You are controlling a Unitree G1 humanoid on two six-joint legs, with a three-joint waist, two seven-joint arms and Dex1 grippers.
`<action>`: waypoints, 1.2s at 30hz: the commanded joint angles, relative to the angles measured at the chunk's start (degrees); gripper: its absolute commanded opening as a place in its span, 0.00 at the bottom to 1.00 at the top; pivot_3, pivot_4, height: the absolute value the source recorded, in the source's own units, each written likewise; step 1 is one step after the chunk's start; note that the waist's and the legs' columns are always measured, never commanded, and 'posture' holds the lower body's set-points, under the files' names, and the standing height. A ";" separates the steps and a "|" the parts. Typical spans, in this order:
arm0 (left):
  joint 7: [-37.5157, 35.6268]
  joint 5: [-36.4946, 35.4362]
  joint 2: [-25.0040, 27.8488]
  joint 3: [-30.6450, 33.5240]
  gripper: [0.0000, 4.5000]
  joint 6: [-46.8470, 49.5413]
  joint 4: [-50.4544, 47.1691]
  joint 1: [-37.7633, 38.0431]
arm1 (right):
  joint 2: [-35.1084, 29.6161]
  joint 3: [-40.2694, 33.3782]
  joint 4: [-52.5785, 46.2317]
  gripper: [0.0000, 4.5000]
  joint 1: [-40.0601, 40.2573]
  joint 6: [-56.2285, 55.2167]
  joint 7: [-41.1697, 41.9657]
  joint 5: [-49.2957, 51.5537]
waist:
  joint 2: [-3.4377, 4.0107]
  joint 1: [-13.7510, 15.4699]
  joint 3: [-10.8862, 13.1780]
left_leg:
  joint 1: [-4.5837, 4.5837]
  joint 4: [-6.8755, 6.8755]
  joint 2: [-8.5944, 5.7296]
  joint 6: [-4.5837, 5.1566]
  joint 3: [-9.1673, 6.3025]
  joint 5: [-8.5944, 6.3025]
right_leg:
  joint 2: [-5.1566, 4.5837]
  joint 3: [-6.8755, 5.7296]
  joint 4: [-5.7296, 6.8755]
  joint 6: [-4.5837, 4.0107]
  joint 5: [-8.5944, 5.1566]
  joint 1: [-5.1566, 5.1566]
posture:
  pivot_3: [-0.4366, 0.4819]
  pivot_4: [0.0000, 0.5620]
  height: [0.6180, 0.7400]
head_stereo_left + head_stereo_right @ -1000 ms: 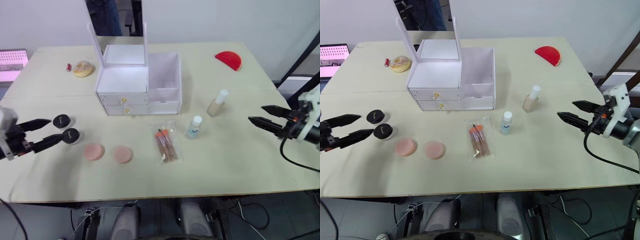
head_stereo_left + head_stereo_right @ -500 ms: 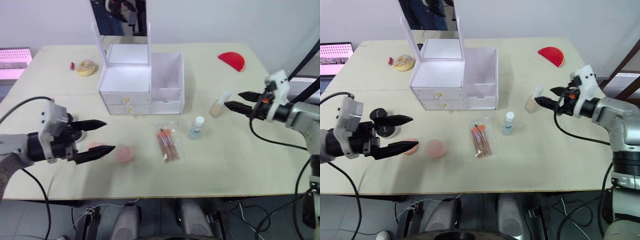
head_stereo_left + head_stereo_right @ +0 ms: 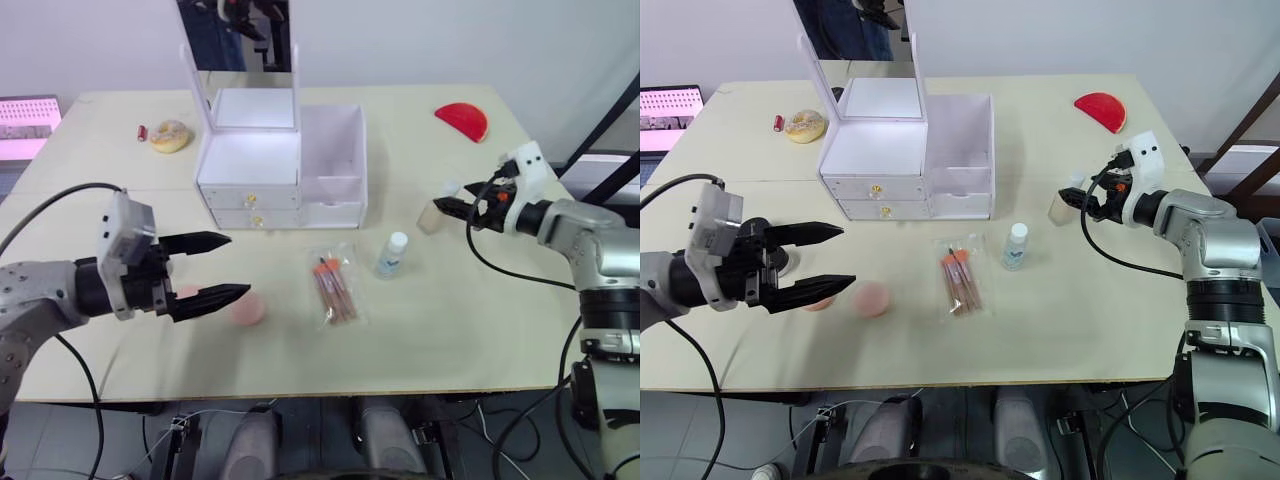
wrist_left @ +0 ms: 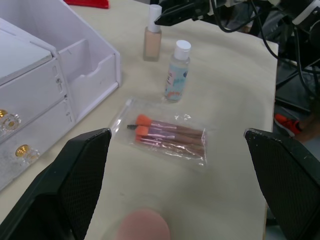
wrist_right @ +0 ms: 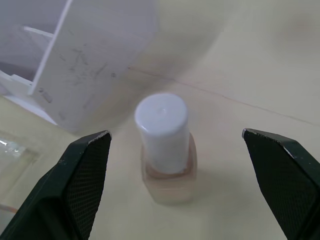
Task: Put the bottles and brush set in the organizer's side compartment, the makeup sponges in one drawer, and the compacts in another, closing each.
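Observation:
The white organizer (image 3: 250,165) stands mid-table with its open side compartment (image 3: 332,150) on the right and both gold-knobbed drawers closed. A beige bottle (image 3: 437,212) stands upright between the wide fingers of my open right gripper (image 3: 447,203); they are not touching it in the right wrist view (image 5: 162,125). A clear bottle (image 3: 391,255) and the bagged brush set (image 3: 335,288) lie in front of the organizer. My open left gripper (image 3: 238,264) hovers over the pink makeup sponges (image 3: 246,310). A black compact (image 3: 783,262) peeks from behind it.
The organizer's mirror lid (image 3: 240,50) stands upright. A red half-round piece (image 3: 461,121) lies at the far right. A donut-shaped item (image 3: 166,135) and a small red tube (image 3: 142,131) lie at the far left. A pink device (image 3: 28,115) sits off the left edge.
Both arms came inward. The left gripper moved right, over the compacts and sponges. The right gripper moved left until its fingers flank the beige bottle. The camera view barely shifted.

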 commanded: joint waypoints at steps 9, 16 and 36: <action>1.04 -1.53 0.97 0.89 1.00 0.26 -1.44 -0.95 | 1.21 -0.61 1.12 0.56 -2.21 -2.55 0.49 -1.81 | 0.00 0.00 0.00 | 0.00 0.00 0.00 0.00 0.00 0.00 | 0.00 0.00 0.00 0.00 0.00 0.00 | 0.48 0.27 1.00; 1.25 -1.94 1.03 1.31 1.00 0.17 -1.67 0.12 | 1.58 -0.82 0.31 0.17 -2.14 -2.54 0.92 -1.70 | 0.00 -0.03 0.00 | 0.00 0.00 0.00 0.00 0.00 0.00 | 0.00 0.00 0.00 0.00 0.00 0.00 | 0.48 0.27 1.00; -1.05 2.01 1.49 1.49 1.00 -2.48 3.97 0.04 | 7.40 7.75 -2.52 0.17 -32.49 8.26 16.17 5.18 | 0.29 -0.84 0.19 | -0.05 -0.07 0.01 0.01 -0.02 0.00 | 0.03 0.00 -0.03 0.01 -0.01 -0.08 | 0.48 0.27 1.00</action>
